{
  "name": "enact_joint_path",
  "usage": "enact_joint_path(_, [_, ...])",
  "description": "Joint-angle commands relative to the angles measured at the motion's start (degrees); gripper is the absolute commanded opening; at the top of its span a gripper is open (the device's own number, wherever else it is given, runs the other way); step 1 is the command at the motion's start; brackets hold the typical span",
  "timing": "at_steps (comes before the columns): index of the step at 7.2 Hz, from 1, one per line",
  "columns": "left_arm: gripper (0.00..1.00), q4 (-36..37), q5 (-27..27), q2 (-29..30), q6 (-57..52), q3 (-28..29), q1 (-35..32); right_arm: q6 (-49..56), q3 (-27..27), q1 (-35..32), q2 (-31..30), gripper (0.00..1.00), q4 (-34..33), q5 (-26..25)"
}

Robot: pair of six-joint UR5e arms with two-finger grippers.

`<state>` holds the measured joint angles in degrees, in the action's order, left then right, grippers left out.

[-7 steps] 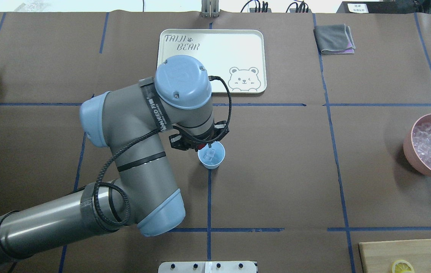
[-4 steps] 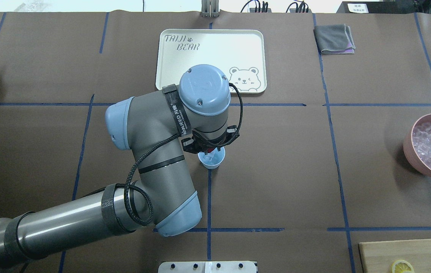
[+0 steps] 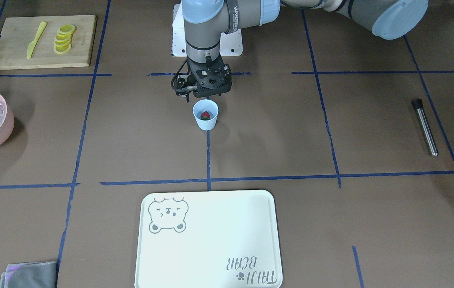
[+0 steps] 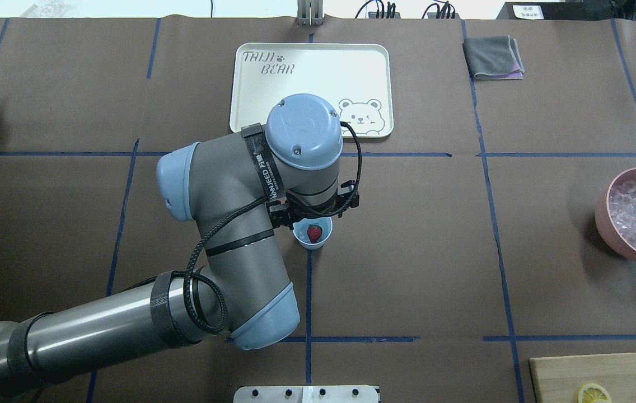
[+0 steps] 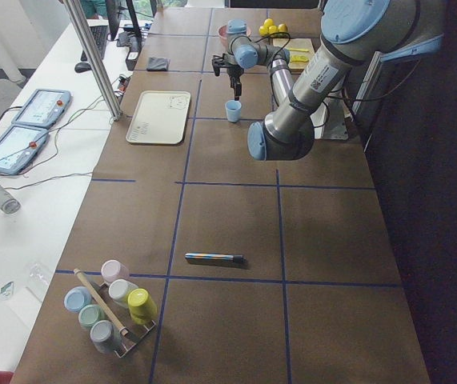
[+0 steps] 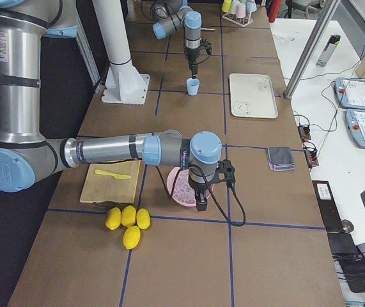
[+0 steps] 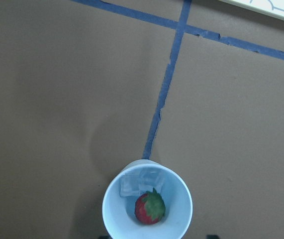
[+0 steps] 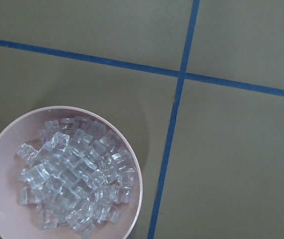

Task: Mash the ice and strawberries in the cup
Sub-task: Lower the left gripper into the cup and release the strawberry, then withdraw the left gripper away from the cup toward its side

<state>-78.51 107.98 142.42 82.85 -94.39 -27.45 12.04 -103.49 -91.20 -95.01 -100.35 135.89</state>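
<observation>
Loading looks done, and the mashing itself has not begun.

The left gripper (image 3: 206, 96) hangs directly above the small light-blue tapered plastic cup (image 3: 206, 122). Its fingers are spread wide and hold nothing. In the left wrist view only their dark tips show at the bottom edge, one to either side of the rim.

Below and between those fingers, on the cup floor, lies the small red strawberry with a green leafy top (image 7: 149, 209). It touches a couple of small clear ice cubes (image 7: 133, 183) beside it. The strawberry is whole and the cubes have sharp edges, so I judge that nothing has been crushed.

What is left is the tool work. A slim metal rod with a dark end (image 3: 425, 128) lies flat on the table, well apart from the left fingers on the robot's left side, with nothing touching it. It is probably the masher. If so, it has to be picked up, carried over the cup and pressed down into the contents.

The right gripper (image 6: 199, 203) hovers beside the large round pink bowl (image 8: 2, 144), which is heaped with more clear cubes. I cannot tell whether its fingers are spread or closed. They show only in the side view, and the right wrist view catches no fingertip.
</observation>
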Motion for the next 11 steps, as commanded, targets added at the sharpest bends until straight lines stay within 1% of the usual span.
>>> enact_joint_path(1, [0.99, 1.8, 0.4, -7.4, -9.3, -7.5, -2.4, 0.6, -0.3, -1.9, -0.9, 0.99, 0.1, -2.1])
enact_joint_path(2, [0.99, 1.8, 3.7, -15.2, -16.1, -13.7, -6.1, 0.5, -0.5, -1.9, -3.1, 1.0, 2.4, -2.5])
enact_joint_path(3, [0.99, 1.8, 7.5, -20.5, -23.5, -17.2, -10.9, -0.2, -0.3, -1.9, -5.3, 0.99, 5.5, -2.6])
enact_joint_path(4, [0.99, 1.8, 10.3, -25.3, -33.9, -19.1, -16.6, -1.2, -0.3, -1.9, -6.0, 0.99, 5.9, -2.5])
enact_joint_path(5, [0.99, 1.6, 11.1, -30.3, -39.2, -20.4, -20.5, -1.7, 0.0, -1.8, -6.1, 1.0, 5.9, -2.5])
enact_joint_path(6, [0.99, 0.7, 11.5, -35.6, -45.5, -20.6, -25.9, -1.7, 0.0, -1.8, -6.1, 1.0, 5.9, -2.5])
enact_joint_path(7, [0.99, -0.9, 12.3, -42.1, -52.5, -21.0, -30.6, -1.7, 0.0, -1.7, -6.1, 1.0, 5.9, -2.5])
enact_joint_path(8, [1.0, -3.2, 15.4, -47.4, -58.5, -20.7, -34.7, -1.7, 0.1, -1.7, -6.1, 0.99, 6.0, -2.4])
enact_joint_path(9, [1.0, -5.8, 17.3, -51.8, -58.8, -20.5, -35.1, -1.7, 0.1, -1.7, -6.1, 1.0, 6.0, -2.4])
enact_joint_path(10, [1.0, -13.3, 17.4, -56.2, -58.9, -19.0, -35.1, -1.7, 0.1, -1.7, -6.1, 0.99, 6.0, -2.4])
enact_joint_path(11, [1.0, -21.5, 17.5, -57.6, -58.7, -13.9, -35.0, -1.7, 0.1, -1.7, -6.1, 0.99, 6.0, -2.4])
